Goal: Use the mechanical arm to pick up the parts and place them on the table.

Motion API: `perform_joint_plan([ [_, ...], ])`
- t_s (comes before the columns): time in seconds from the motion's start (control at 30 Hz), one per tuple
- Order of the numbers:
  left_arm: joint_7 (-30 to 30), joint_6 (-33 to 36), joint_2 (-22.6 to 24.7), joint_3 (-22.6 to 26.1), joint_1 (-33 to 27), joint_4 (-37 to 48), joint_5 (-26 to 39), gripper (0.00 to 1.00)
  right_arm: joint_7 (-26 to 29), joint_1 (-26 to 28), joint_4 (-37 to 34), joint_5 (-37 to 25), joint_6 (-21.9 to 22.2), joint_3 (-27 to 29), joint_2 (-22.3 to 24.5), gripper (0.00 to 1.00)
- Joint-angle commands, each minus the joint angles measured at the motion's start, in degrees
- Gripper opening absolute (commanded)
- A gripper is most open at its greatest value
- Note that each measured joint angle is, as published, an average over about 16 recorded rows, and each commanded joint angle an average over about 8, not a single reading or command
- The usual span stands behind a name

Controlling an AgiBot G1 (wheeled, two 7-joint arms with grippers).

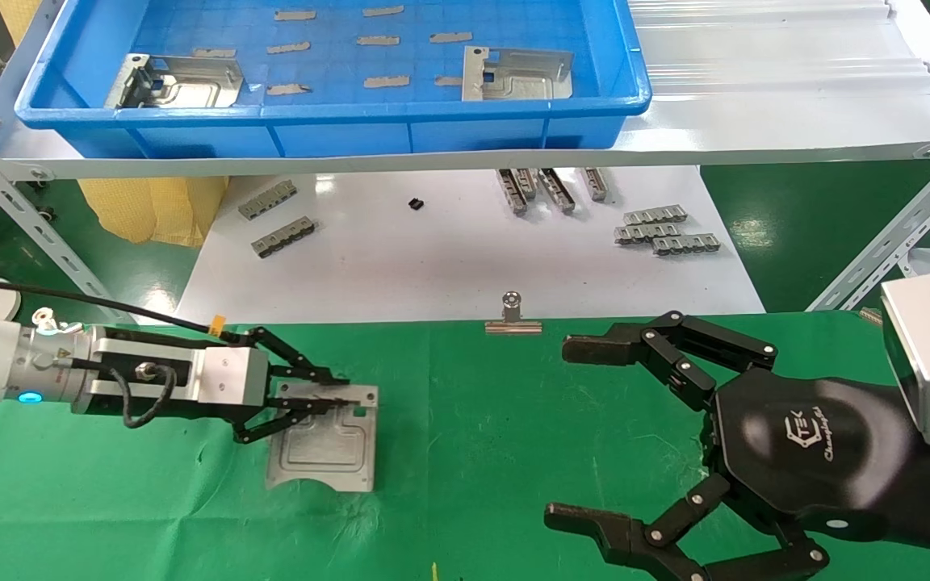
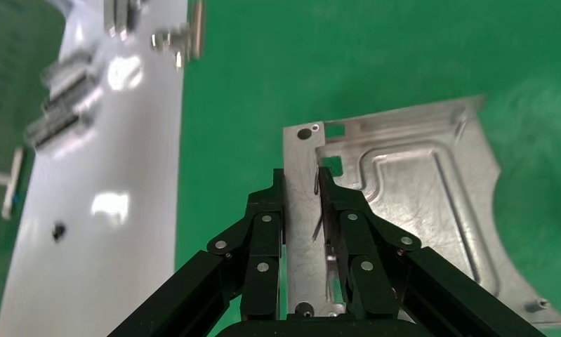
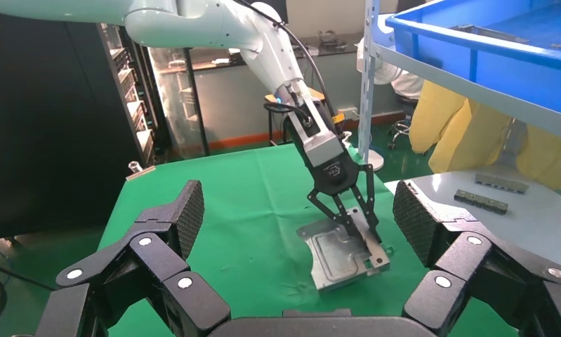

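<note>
Silver part (image 1: 324, 440) on green desk (image 1: 473, 452), placing step.
Left gripper (image 1: 328, 395) fingers clamped on its flange; next: release. Right gripper (image 1: 586, 436) idle, fingers spread apart.

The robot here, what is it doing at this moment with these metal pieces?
The left hand is shut on the flange edge of one silver part, which lies on the green table. The right hand hangs open over the table nearby, holding nothing. Two more parts are in the blue tray on the shelf above.
</note>
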Motion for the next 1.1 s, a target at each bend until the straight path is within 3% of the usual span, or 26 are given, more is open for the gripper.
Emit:
perform_joint_plan([
  [0.03,0.72,-1.1,0.31,0.24,-0.02,1.16,0.43,0.56,0.0,0.0,0.0,0.0,0.0,0.0,0.0,1.0],
  [0.13,1.37,-2.22,0.64,0.32,-0.05,2.13,0.59,0.93,0.0,0.0,0.0,0.0,0.0,0.0,0.0,1.0],
  [0.17,1.54,-2.55,0.73,0.36,-0.06,2.4,0.66,1.0,0.0,0.0,0.0,0.0,0.0,0.0,0.0,1.0],
  [0.43,1.08,-3.53,0.8,0.1,-0.43,4.27,0.32,1.0,0.0,0.0,0.0,0.0,0.0,0.0,0.0,1.0],
  [0.8,-7.2,7.13,-0.86,-3.54,0.88,6.24,-4.82,1.0,0.0,0.0,0.0,0.01,0.0,-0.01,0.0,1.0],
  [1.1,-10.64,8.31,-1.35,-5.35,2.61,6.45,-7.29,1.0,-0.01,-0.01,-0.02,0.01,0.01,0.0,0.01,1.0],
])
